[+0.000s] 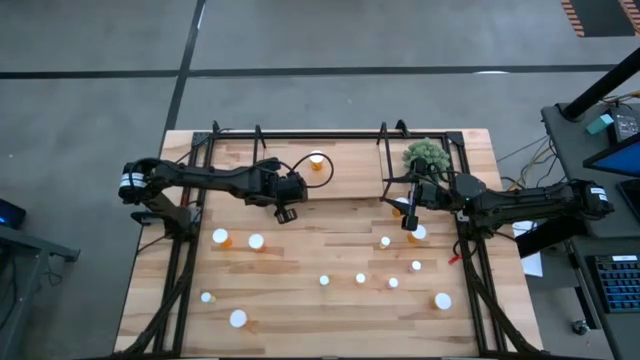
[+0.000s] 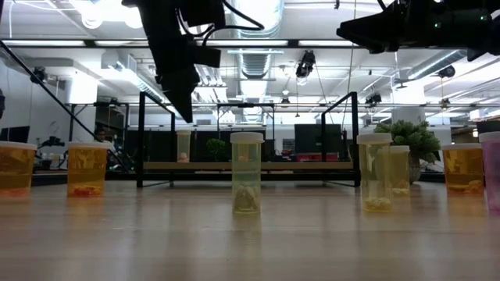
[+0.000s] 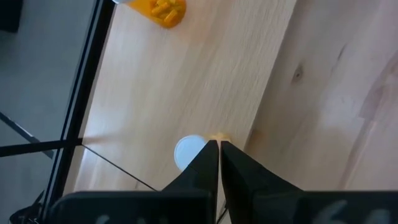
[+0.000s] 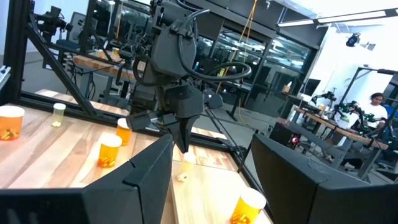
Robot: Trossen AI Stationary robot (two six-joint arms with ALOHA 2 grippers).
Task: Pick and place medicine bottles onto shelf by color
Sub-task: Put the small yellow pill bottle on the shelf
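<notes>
Your left gripper (image 1: 287,214) hung above the table (image 1: 300,235) just short of the shelf (image 1: 350,170), fingers (image 3: 208,163) pressed together on nothing; a white-capped bottle (image 3: 188,151) stood right under the tips in the left wrist view. Your right gripper (image 1: 410,221) hovered at 3 o'clock of the table, jaws roughly half apart and empty in its own view, a bottle (image 1: 419,232) just beside it.

Judgement on the step: the left needed its fingers spread before any descent; you should have centred the cap between them, dropped straight down, and closed on the body below the cap, since these bottles tip easily.

Count, high view: one orange bottle (image 1: 318,161) on the shelf at 12 o'clock; about eleven caps on the table, two orange at 9 o'clock (image 1: 221,237), the rest towards 4 to 7 o'clock; body colours of the small ones unreadable from above; one green plant (image 1: 428,155) at 1 o'clock.
</notes>
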